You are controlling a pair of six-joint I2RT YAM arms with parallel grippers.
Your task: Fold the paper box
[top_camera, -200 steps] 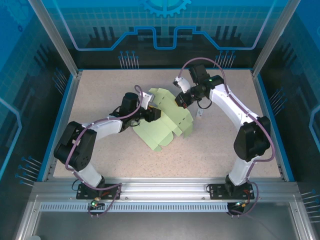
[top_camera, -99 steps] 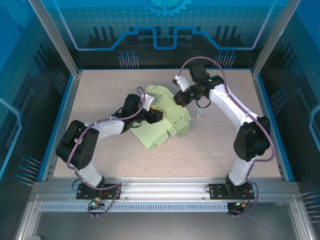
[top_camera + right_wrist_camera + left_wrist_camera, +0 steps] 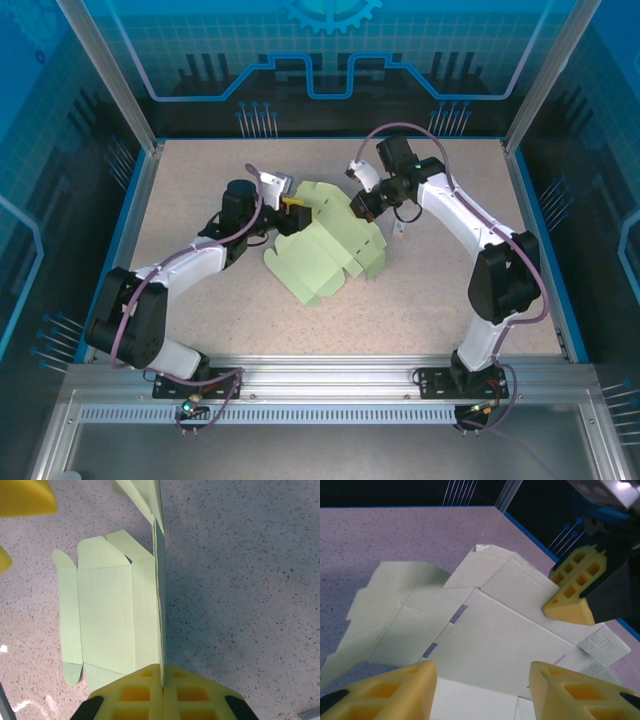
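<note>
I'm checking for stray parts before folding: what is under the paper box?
The paper box lies on the speckled table, one flap held upright in the right gripper. Tabletop shows around it; anything beneath the flat panels is covered.

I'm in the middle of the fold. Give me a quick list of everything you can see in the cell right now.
paper box: one, pale green, partly folded, in the middle of the table between the arms
white scrap: one, white, on the table just right of the paper box; too small to identify
table: one, speckled beige, under everything
walls: three sides, blue patterned panels, around the table
rail: one, silver metal, along the near edge, carrying both arm bases
left arm: one, black and white, reaching in to the paper box
right arm: one, black and white, reaching in to the paper box
left fingers: two, yellow, apart, over the paper box
right fingers: two, yellow, closed on a raised edge of the paper box
</note>
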